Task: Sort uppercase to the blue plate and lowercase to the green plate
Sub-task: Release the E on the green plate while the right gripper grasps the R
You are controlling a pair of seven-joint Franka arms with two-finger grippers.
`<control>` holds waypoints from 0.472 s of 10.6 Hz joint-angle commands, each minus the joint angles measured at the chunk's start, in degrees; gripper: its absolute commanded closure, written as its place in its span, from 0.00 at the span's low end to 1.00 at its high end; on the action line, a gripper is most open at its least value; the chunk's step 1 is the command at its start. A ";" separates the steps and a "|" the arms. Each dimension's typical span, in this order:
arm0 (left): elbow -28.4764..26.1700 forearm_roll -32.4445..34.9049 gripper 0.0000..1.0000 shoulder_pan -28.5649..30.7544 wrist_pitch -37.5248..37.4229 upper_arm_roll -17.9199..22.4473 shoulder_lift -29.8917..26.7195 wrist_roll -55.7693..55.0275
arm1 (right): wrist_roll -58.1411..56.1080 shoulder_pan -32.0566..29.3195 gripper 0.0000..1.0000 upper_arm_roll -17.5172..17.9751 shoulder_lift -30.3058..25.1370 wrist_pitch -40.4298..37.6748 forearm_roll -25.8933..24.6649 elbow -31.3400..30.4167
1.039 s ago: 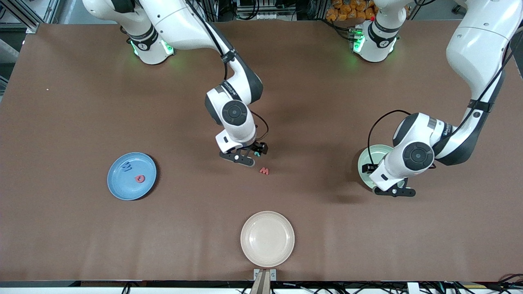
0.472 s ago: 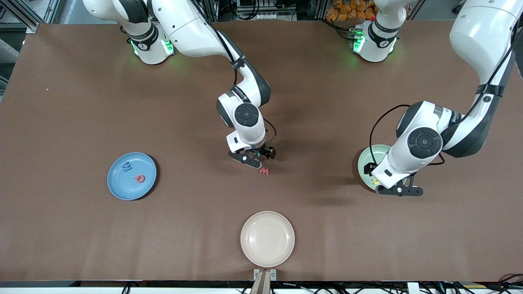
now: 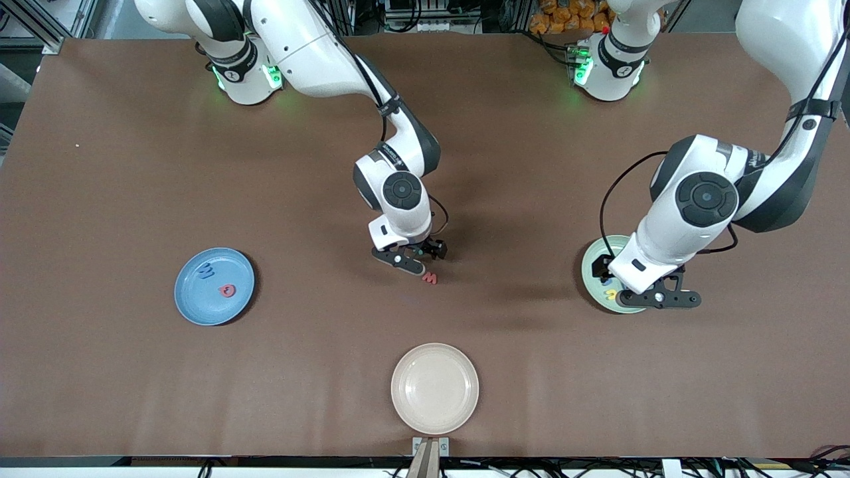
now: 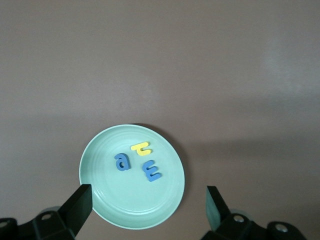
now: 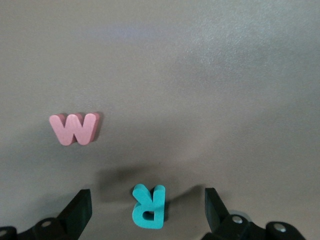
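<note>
Right wrist view: the right gripper (image 5: 145, 212) is seen with its fingers spread wide and nothing held. The teal R (image 5: 148, 205) lies on the table (image 5: 210, 75) directly between the two fingertips, apart from both; the red w (image 5: 74, 128) lies a little farther out from the hand and off toward one finger.

The step in hand is judged to be the pick of the R. It would be done well by a straight descent with the letter kept centred, the fingers closed across its narrow width, and the w left undisturbed (it sits close enough to be nudged by a finger).

Front view: the same gripper (image 3: 416, 256) is placed low over the table's middle, with the w (image 3: 430, 278) just beside it. The blue plate (image 3: 199, 299), well apart toward the right arm's end, already carries a red round letter (image 3: 228, 290) and a blue zigzag letter (image 3: 207, 270).

Left wrist view: the left gripper (image 4: 147, 207) is wide and empty over the green plate (image 4: 107, 205). In the plate lie a blue a (image 4: 122, 161), a yellow hooked letter (image 4: 141, 149) and a blue m (image 4: 151, 171). This arm appears to be moving. A cream plate (image 3: 435, 411), unused, lies nearest the front camera.
</note>
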 commanded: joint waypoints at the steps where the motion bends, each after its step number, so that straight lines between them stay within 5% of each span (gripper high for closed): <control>1: -0.35 -2.20 0.00 0.38 -2.53 -0.21 -2.57 0.17 | -1.32 0.41 0.00 -0.46 1.14 -0.23 0.35 1.54; 4: 1.05 -2.29 0.00 0.38 -3.95 -0.39 -2.66 2.63 | -1.41 0.41 0.00 -0.46 1.32 -0.14 0.36 1.54; 5: 1.23 -2.20 0.00 0.38 -4.04 -0.47 -2.66 3.07 | -1.76 0.50 0.09 -0.46 1.32 -0.14 0.27 1.54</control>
